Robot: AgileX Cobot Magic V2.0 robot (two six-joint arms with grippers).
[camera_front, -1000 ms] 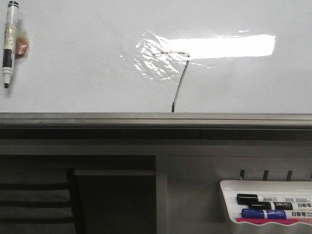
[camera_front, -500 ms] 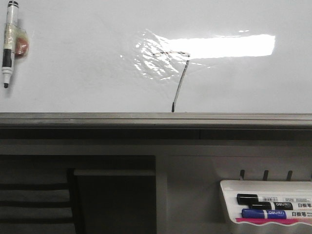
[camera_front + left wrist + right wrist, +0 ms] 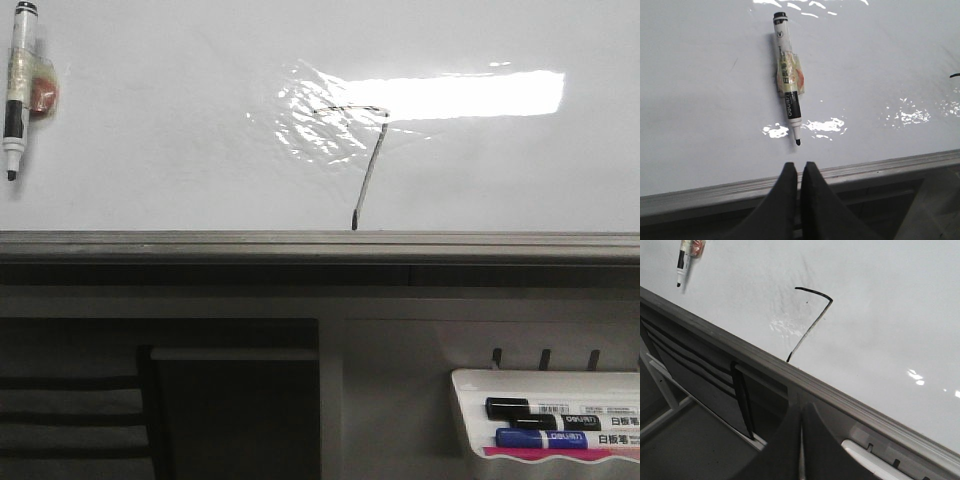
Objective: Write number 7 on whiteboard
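The whiteboard (image 3: 150, 110) fills the upper front view, with a bright glare and a wrinkled film patch. The number 7 (image 3: 365, 170) is drawn on it in thin black marker, its downstroke ending at the grey edge rail (image 3: 320, 243); it also shows in the right wrist view (image 3: 812, 315). A black-and-white marker (image 3: 15, 90) with tape round its body sticks to the board at the far left, seen close in the left wrist view (image 3: 788, 85). My left gripper (image 3: 799, 170) is shut and empty, below the marker's tip. My right gripper (image 3: 801, 415) is shut and empty, below the rail. Neither gripper shows in the front view.
A small white tray (image 3: 545, 415) with two black markers and a blue one hangs at the lower right under the rail; its corner shows in the right wrist view (image 3: 865, 455). A dark frame with slats (image 3: 70, 410) lies below the board at the left.
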